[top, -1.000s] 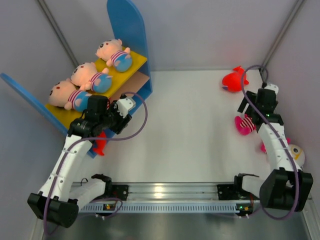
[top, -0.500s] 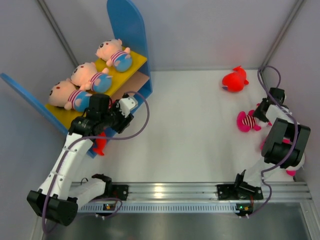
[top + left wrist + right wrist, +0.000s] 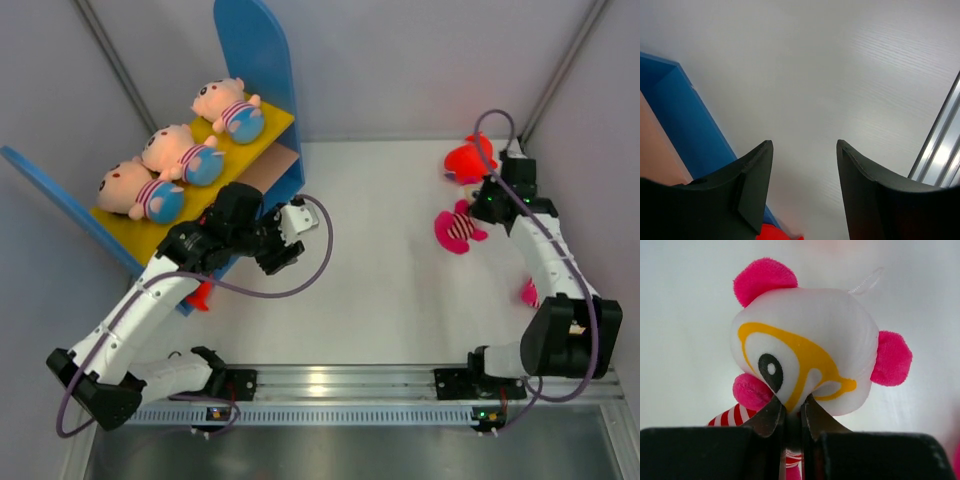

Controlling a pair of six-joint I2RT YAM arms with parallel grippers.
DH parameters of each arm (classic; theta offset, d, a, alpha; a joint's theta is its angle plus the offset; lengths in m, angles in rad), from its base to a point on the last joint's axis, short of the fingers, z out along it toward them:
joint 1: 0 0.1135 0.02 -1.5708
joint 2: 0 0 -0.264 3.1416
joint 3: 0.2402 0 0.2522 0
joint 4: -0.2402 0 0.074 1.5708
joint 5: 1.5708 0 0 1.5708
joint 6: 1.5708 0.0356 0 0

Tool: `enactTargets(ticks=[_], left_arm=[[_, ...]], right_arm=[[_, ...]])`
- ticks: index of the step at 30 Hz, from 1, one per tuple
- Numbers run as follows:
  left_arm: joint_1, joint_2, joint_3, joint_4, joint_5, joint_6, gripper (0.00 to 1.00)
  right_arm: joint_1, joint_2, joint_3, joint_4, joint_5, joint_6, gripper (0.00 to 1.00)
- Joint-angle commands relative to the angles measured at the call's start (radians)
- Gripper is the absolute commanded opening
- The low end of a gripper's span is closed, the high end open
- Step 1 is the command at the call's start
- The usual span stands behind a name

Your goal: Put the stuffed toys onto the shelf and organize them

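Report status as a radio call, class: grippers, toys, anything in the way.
Left gripper open, empty. Right gripper shut on white-faced, yellow-glasses plush doll. Three peach-faced striped-shirt plush dolls on yellow board of blue-sided shelf. Left arm in front of shelf.

Three peach dolls [image 3: 180,155] on shelf [image 3: 255,50]; white-faced doll [image 3: 805,350] held

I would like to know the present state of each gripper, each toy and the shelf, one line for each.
Left gripper: open, empty.
Right gripper: shut on the white-faced doll.
White-faced doll: held, pinched below its face.
Three peach-faced dolls: lying on the yellow upper board.
Red plush: lying loose on the table.
Shelf: standing, top tier occupied.
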Motion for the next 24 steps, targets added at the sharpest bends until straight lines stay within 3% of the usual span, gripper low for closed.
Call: enactTargets(ticks=[1, 5, 6, 9, 15, 19, 24], left_arm=[[-0.054, 0.027, 0.033, -0.039, 0.013, 0.096, 0.6], [-0.104, 0.053, 0.072, -0.039, 0.076, 0.089, 0.63], [-0.11, 0.057, 0.085, -0.037, 0.085, 0.089, 0.68], [-0.135, 0.082, 0.148, -0.037, 0.085, 0.103, 0.73], [-0.15, 0.107, 0.144, -0.036, 0.04, 0.163, 0.77], [-0.15, 0.11, 0.122, -0.036, 0.044, 0.172, 0.79], [-0.149, 0.116, 0.138, -0.031, -0.062, 0.224, 0.79]], right_arm=[[0.284, -0.071, 0.122, -0.077, -0.084, 0.088, 0.0], [0.556, -0.023, 0.206, -0.037, -0.025, 0.171, 0.0], [0.638, 0.007, 0.22, -0.008, -0.028, 0.179, 0.0], [0.74, 0.087, 0.32, 0.015, -0.066, 0.2, 0.0], [0.872, 0.195, 0.424, 0.029, -0.115, 0.206, 0.0], [0.898, 0.213, 0.447, 0.046, -0.154, 0.213, 0.0], [0.931, 0.212, 0.461, 0.046, -0.178, 0.203, 0.0]])
